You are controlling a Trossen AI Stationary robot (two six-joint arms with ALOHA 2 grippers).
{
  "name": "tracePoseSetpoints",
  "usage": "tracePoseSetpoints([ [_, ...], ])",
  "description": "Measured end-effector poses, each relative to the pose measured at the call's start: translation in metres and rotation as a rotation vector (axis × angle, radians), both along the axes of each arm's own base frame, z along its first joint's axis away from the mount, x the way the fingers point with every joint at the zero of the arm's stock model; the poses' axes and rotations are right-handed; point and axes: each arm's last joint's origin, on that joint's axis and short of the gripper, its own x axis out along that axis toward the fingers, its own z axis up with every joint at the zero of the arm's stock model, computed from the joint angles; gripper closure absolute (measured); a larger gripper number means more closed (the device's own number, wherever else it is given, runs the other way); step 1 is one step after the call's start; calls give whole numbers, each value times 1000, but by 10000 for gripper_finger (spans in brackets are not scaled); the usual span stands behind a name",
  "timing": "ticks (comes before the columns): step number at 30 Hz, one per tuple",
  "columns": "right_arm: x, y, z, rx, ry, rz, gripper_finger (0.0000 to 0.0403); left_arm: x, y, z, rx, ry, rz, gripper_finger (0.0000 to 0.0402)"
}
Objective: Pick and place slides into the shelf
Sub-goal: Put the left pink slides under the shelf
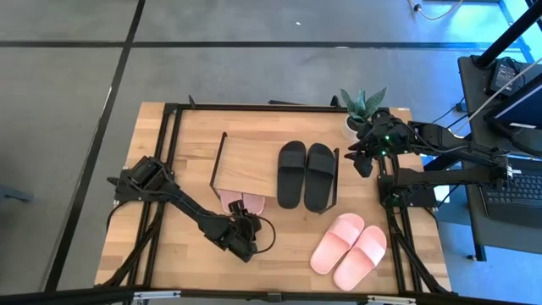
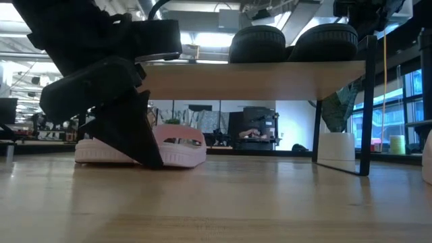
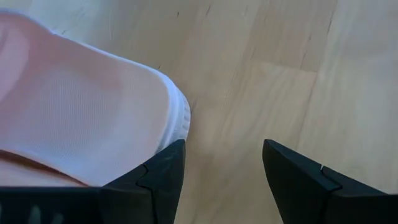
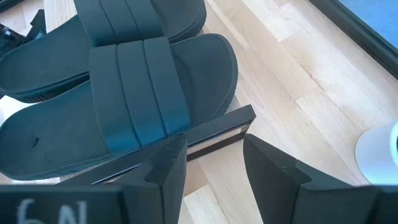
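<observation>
Pincers both gape empty: left pincer [image 1: 246, 227] beside pink slides [image 1: 243, 202] at shelf [image 1: 246, 161] edge, right pincer [image 1: 362, 158] by black slides [image 1: 306, 174].

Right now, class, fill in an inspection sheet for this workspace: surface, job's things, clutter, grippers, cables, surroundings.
Surface: light wood table, black frame.
Job's things: black slides paired on top of the shelf; one pink pair under the shelf, heels poking out; another pink pair on the table in front of the shelf, toward the right arm's side.
Clutter: potted plant in a white pot at the far edge.
Grippers: left gripper open, low beside the pink pair under the shelf; right gripper open, empty, over the shelf's end by the black slides.
Cables: a cable loops at the left gripper.
Surroundings: grey floor; laptop beyond the right arm.
</observation>
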Motion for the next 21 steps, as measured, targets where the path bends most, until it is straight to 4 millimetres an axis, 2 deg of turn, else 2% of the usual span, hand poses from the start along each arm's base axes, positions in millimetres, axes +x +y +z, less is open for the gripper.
tracePoseSetpoints([
  [6,0,0,0,0,0,0,243,3,-6,5,-37,-19,-15,196],
  [11,0,0,0,0,0,0,243,6,-21,25,-136,-35,-71,196],
  [16,0,0,0,0,0,0,243,-5,-25,58,-264,-40,-135,196],
  [21,0,0,0,0,-1,0,243,-24,-20,116,-350,-193,-178,196],
])
